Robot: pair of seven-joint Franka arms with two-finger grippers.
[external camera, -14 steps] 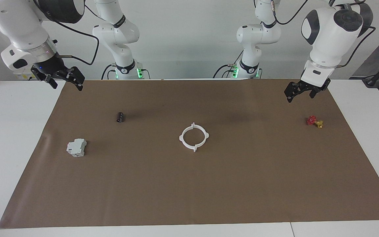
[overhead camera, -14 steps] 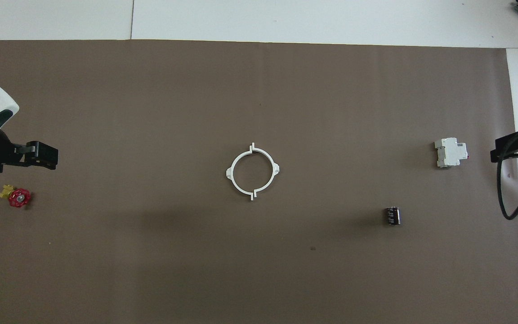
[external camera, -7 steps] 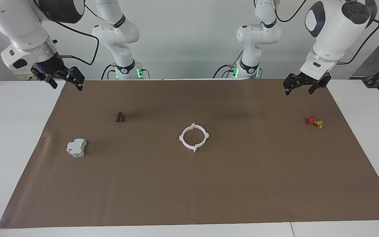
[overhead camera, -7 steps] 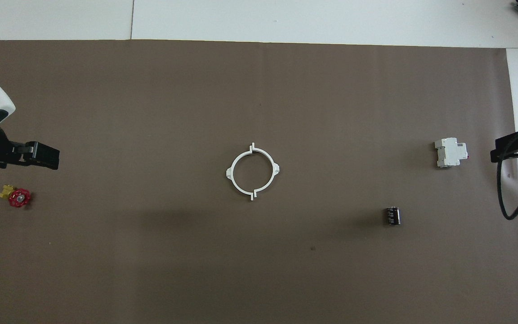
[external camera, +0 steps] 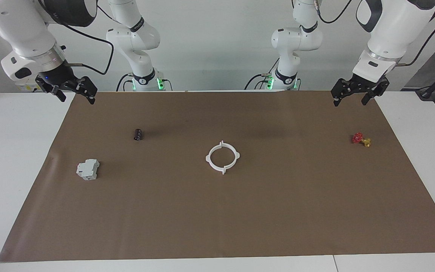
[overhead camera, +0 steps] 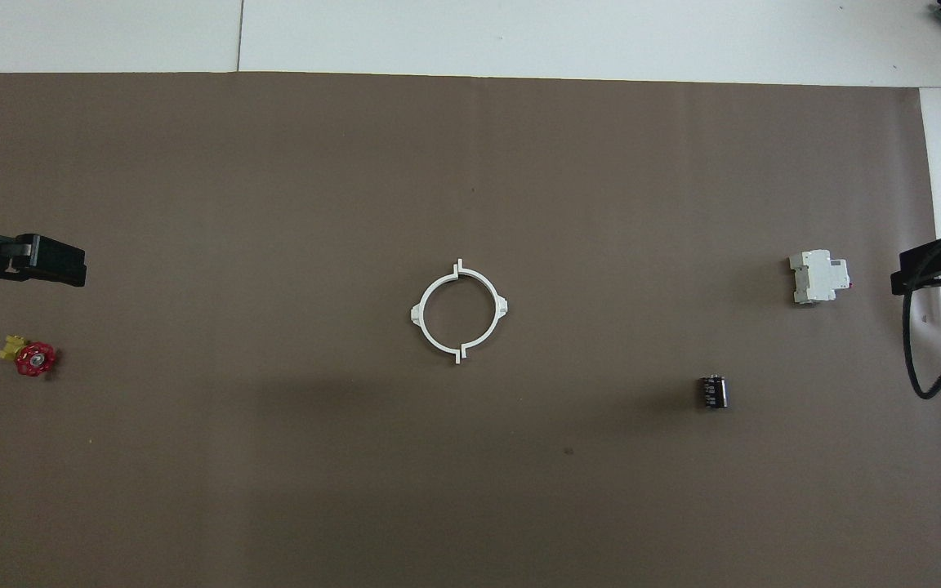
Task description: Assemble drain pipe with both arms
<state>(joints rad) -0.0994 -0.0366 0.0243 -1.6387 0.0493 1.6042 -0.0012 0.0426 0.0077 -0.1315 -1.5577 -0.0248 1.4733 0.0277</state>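
The drain pipe (external camera: 222, 157) lies flat in the middle of the brown mat, its two white half-rings joined into one ring (overhead camera: 459, 310) with four nubs. Nothing touches it. My left gripper (external camera: 350, 101) hangs open and empty over the mat's edge at the left arm's end; in the overhead view the left gripper (overhead camera: 70, 268) sits at the frame's edge. My right gripper (external camera: 77, 98) hangs open and empty over the mat's edge at the right arm's end, and the right gripper (overhead camera: 916, 272) shows only partly from above.
A red-and-yellow valve (external camera: 361, 139) lies on the mat at the left arm's end. A grey-white boxy block (external camera: 87, 169) and a small black cylinder (external camera: 138, 134) lie toward the right arm's end. The brown mat (external camera: 217, 226) covers most of the white table.
The left arm has lifted and drawn its gripper back toward the left arm's end of the table. The right arm and the objects have not moved.
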